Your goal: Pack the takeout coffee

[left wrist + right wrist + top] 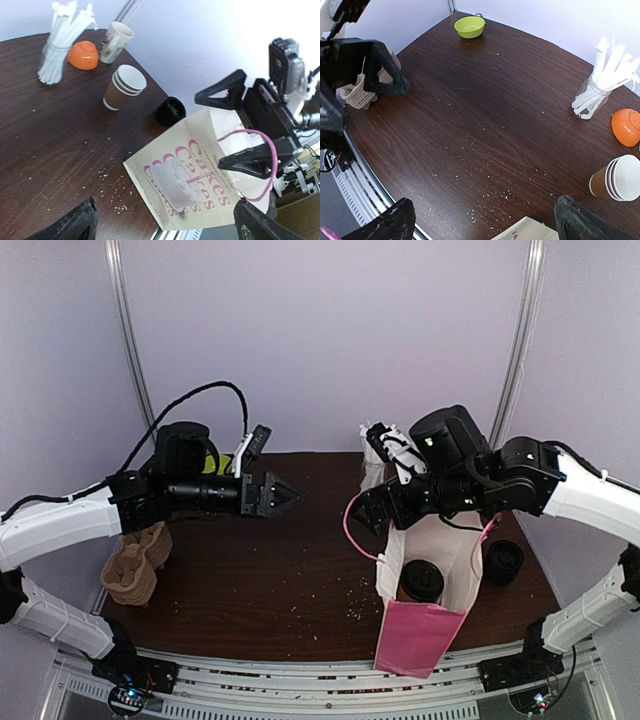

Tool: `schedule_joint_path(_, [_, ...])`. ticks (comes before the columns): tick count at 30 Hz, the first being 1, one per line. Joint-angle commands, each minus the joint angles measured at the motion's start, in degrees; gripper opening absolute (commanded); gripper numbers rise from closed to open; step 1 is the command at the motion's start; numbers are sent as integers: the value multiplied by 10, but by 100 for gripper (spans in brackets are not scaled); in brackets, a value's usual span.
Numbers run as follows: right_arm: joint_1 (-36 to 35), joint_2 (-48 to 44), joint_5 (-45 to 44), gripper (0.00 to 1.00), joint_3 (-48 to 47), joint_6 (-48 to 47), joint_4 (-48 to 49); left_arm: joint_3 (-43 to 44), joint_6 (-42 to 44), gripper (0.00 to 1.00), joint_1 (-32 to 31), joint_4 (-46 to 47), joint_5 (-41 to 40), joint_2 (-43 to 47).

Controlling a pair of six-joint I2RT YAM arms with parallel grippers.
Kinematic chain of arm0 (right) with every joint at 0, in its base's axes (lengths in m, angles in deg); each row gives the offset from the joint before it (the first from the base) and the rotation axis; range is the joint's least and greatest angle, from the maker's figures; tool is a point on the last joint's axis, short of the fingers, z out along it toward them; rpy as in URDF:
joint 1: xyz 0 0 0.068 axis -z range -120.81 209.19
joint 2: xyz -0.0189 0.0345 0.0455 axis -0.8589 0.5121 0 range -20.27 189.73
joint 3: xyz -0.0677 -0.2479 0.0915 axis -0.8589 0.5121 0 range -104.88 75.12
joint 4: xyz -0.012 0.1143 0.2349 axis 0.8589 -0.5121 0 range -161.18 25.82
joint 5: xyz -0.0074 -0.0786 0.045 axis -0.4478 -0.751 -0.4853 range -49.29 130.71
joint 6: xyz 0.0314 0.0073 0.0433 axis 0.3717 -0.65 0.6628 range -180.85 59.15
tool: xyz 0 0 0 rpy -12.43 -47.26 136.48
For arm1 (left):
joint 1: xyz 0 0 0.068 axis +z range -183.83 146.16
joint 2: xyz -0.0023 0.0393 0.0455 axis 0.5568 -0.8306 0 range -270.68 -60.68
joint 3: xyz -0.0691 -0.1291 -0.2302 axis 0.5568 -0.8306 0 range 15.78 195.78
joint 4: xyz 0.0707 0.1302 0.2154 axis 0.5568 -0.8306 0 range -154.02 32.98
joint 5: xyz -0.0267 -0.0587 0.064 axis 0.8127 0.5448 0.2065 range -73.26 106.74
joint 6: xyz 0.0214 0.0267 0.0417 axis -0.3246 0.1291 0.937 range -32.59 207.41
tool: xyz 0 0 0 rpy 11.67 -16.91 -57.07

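I see the takeout coffee (422, 580) sitting inside the paper bag (418, 635) at the top view's lower right, with my left gripper (165, 202) and right gripper (485, 202) both spread wide.

My dark brown tabletop (300, 575) has little crumbs (352, 612) on it. Pale purple walls (330, 330) stand around it.

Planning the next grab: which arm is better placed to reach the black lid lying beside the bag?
Right, probably. The black lid sits right of the bag, beneath the right arm; the left tool is left of the bag.
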Motion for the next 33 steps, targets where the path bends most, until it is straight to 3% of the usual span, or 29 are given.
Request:
schedule_joint_path(1, [1, -15, -20, 100, 3, 10, 10, 39, -1, 98, -38, 44, 21, -9])
schedule_joint_path(10, [1, -24, -23, 100, 9, 16, 1, 107, 17, 93, -95, 32, 31, -58])
schedule_joint_path(13, [2, -26, -18, 100, 13, 17, 6, 128, 25, 86, -105, 23, 30, -77])
schedule_joint_path(19, [1, -30, -17, 100, 18, 19, 4, 152, 37, 64, -115, 14, 38, -102])
schedule_joint_path(28, [2, -33, -12, 100, 20, 19, 3, 165, 44, 42, -121, 8, 44, -120])
schedule_joint_path(33, [2, -33, -11, 100, 21, 20, 2, 173, 48, 23, -124, 10, 57, -128])
